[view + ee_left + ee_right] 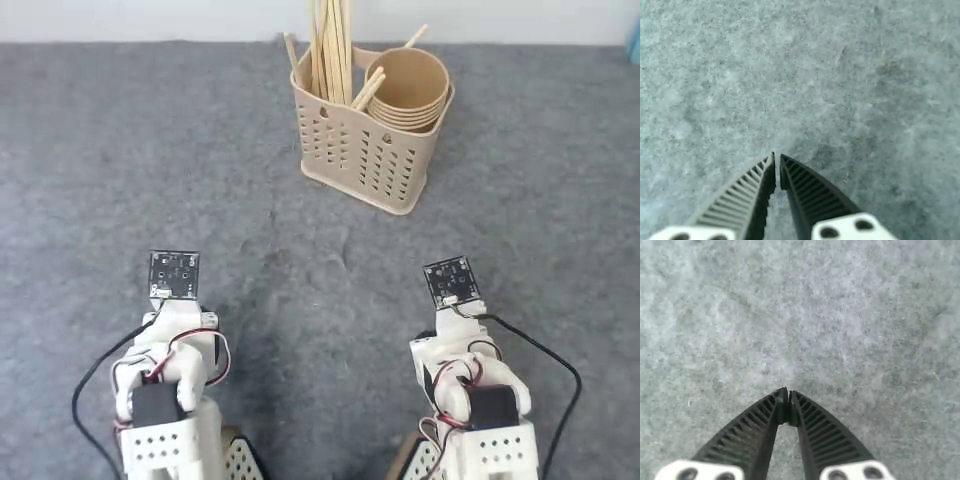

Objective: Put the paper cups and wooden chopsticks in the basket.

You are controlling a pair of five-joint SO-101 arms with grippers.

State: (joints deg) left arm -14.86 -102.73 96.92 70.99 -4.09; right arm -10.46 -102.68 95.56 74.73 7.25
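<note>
A beige perforated basket [365, 150] stands at the back of the grey felt mat. Stacked brown paper cups [408, 85] sit in its right half. Several wooden chopsticks [330, 45] stand upright in its left half, and some lean against the cups. Both arms rest at the near edge, far from the basket. My left gripper [777, 158] is shut with nothing in it, pointing down at bare felt. My right gripper [788, 392] is shut as well, its tips touching over bare felt.
Grey felt [300, 260] covers the whole table. The left arm [170, 380] and right arm [470, 390] sit side by side at the front, with cables looping beside them. A pale wall strip runs along the far edge.
</note>
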